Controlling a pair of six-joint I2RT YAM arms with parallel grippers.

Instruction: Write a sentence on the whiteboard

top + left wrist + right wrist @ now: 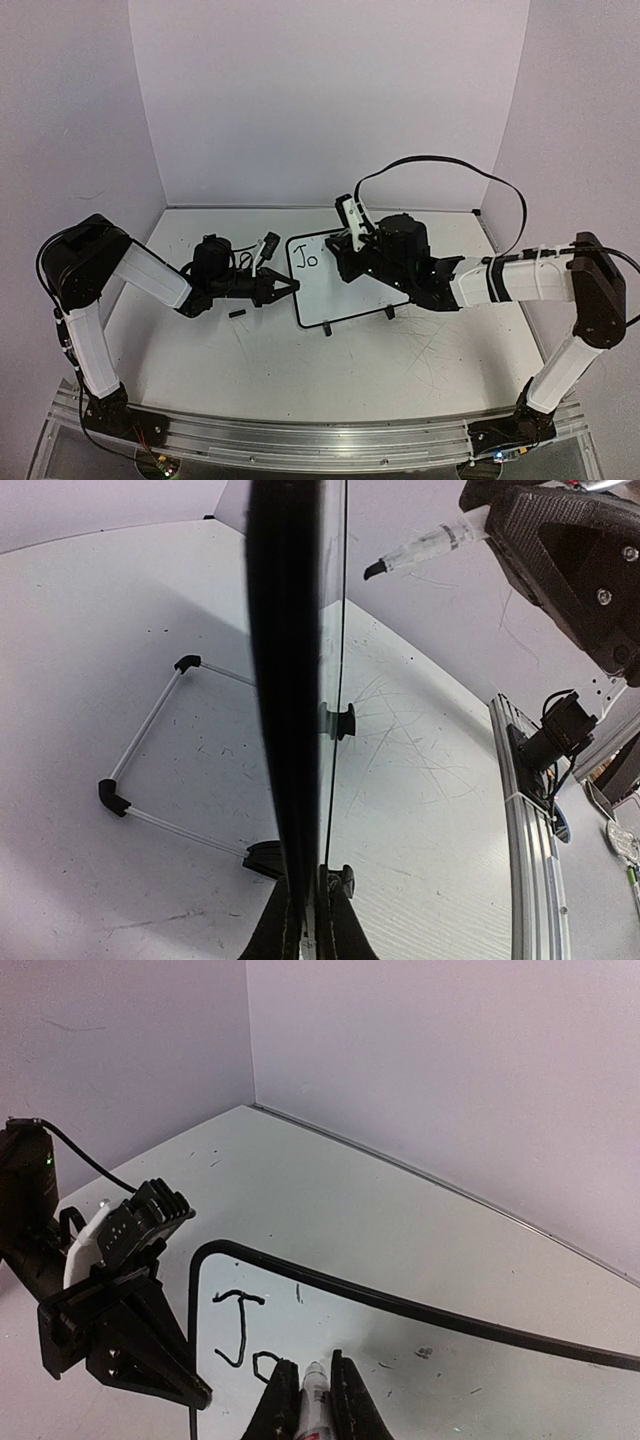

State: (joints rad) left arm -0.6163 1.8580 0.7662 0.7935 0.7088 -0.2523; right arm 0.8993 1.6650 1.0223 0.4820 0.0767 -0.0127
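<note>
- The whiteboard point(350, 295) stands on its feet near the middle of the table point(300, 370), between my two arms. In the top view its writing face is towards the camera.
- The sentence point(306, 258) consists of only two black letters, "Jo". They sit in the board's upper left corner, and the right wrist view also shows them point(240, 1328).
- The left end effector point(288, 290) is clamped on the board's left edge. In the left wrist view the board point(290, 680) runs edge-on between the two fingers point(278, 935).
- The right end effector point(343, 250) hangs over the board's upper left area. Its fingers are closed narrowly around a white marker point(316, 1405).
- The marker's dark tip is just beside the "o". I cannot tell whether it touches the surface.
- Behind the board, the left wrist view shows a thin wire stand point(150, 730) with black corner pieces resting on the table.
- A small black piece point(237, 314) lies on the table near the left end effector, apart from the board.
</note>
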